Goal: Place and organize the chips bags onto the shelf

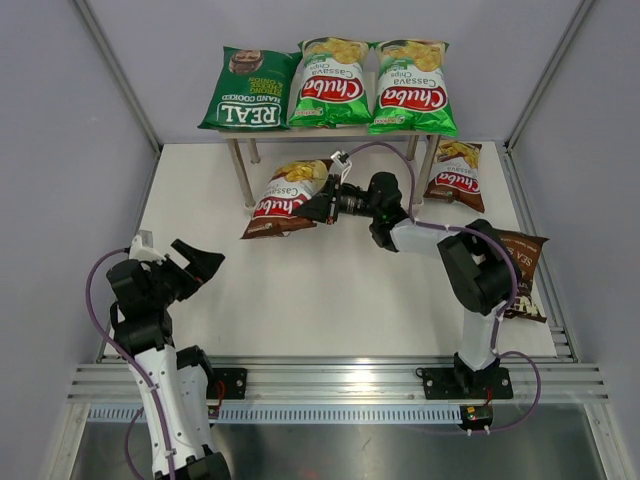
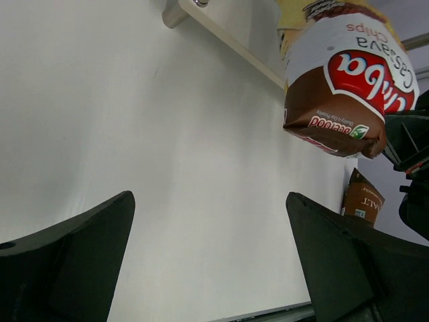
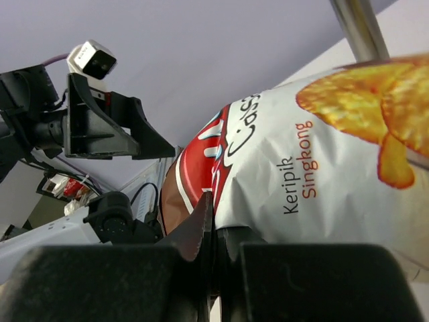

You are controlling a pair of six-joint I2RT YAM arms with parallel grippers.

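The shelf point(image 1: 243, 172) stands at the back, its top board carrying a dark green REAL bag point(image 1: 243, 92) and two bright green Chuba bags point(image 1: 330, 85) point(image 1: 412, 88). My right gripper point(image 1: 318, 208) point(image 3: 214, 221) is shut on the edge of a brown-red Chuba bag point(image 1: 280, 200) point(image 3: 322, 154). It holds the bag off the table in front of the shelf's left legs. Another brown-red Chuba bag point(image 1: 455, 172) lies beside the shelf at the right. A dark brown bag point(image 1: 520, 275) lies on the table at the right. My left gripper point(image 1: 195, 265) point(image 2: 211, 201) is open and holds nothing, near the front left.
White walls close in the table on the left, right and back. A metal rail point(image 1: 320, 380) runs along the near edge by the arm bases. The right arm's elbow point(image 1: 475, 265) stands close to the dark brown bag. A shelf leg point(image 3: 358, 27) rises just behind the held bag.
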